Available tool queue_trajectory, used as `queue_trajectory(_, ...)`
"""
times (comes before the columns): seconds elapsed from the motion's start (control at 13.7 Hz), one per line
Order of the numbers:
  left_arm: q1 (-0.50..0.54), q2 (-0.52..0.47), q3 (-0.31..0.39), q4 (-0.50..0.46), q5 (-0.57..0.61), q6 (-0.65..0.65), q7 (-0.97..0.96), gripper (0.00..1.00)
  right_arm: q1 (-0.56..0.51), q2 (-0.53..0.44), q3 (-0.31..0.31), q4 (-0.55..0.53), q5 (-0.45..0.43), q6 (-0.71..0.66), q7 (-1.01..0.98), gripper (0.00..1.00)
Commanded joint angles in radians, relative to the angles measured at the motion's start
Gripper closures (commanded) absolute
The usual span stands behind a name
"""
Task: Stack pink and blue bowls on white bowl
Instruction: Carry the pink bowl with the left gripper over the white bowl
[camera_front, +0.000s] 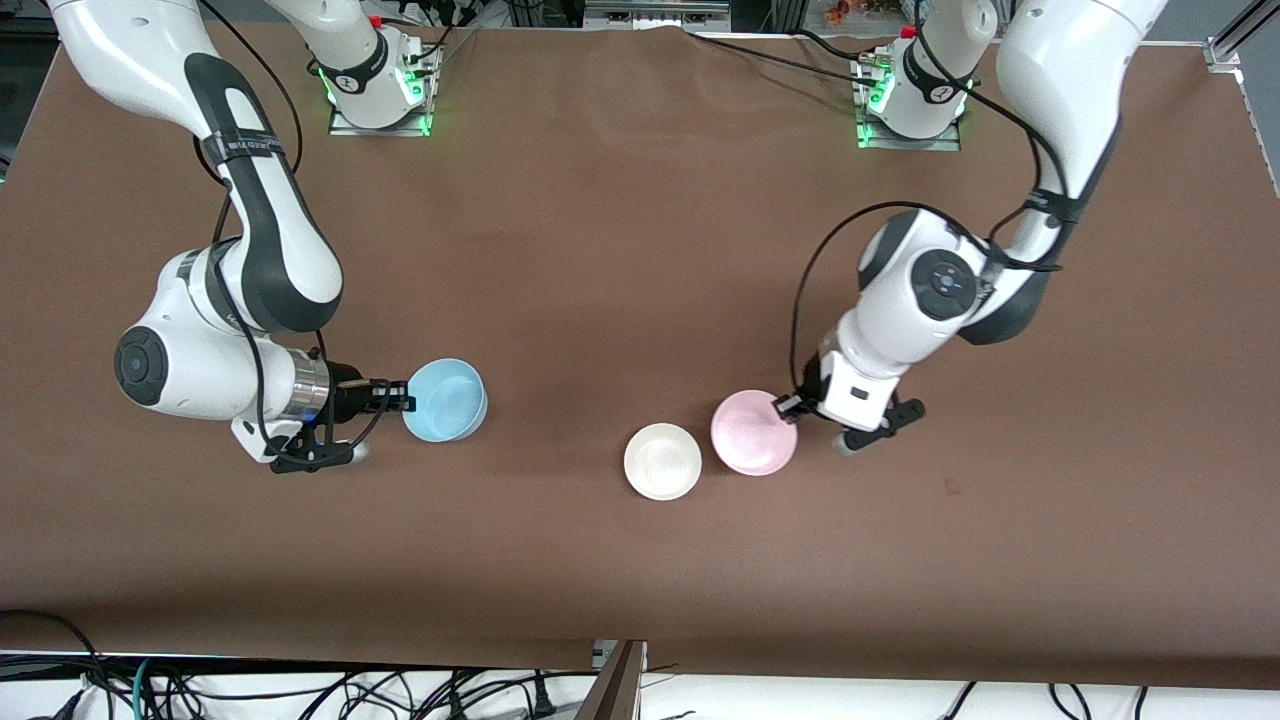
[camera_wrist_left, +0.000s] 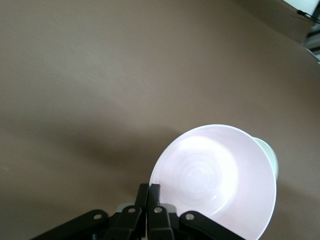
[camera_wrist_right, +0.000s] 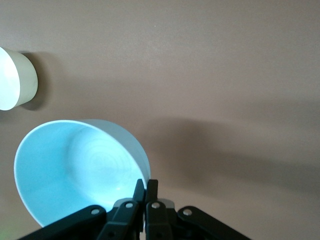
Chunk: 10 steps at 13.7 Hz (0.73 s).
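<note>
The white bowl (camera_front: 662, 461) sits on the brown table toward the front camera's edge. The pink bowl (camera_front: 754, 432) is beside it, toward the left arm's end; my left gripper (camera_front: 790, 403) is shut on its rim. In the left wrist view the pink bowl (camera_wrist_left: 216, 182) is by my left gripper (camera_wrist_left: 149, 192), with the white bowl's edge (camera_wrist_left: 270, 155) showing past it. My right gripper (camera_front: 403, 395) is shut on the rim of the blue bowl (camera_front: 447, 401), toward the right arm's end. The right wrist view shows the blue bowl (camera_wrist_right: 75, 170), my right gripper (camera_wrist_right: 145, 187) and the white bowl (camera_wrist_right: 15, 79).
The brown table (camera_front: 640, 250) holds nothing else. Both arm bases (camera_front: 380, 90) stand along its edge farthest from the front camera. Cables hang below the table's edge nearest to that camera.
</note>
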Motion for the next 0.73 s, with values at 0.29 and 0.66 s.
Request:
queue_trajectory(0.29,-0.116,0.076,0.027,0.010,0.020,0.171,-0.200,1.00,0.028,0.022,0.002,0.032,0.014,-0.002,0.056,1.00)
queue_trajectory(0.66,-0.321,0.117,0.218,0.094,0.017,0.205,-0.305,1.00,0.039,0.026,0.002,0.041,0.014,0.001,0.091,1.00)
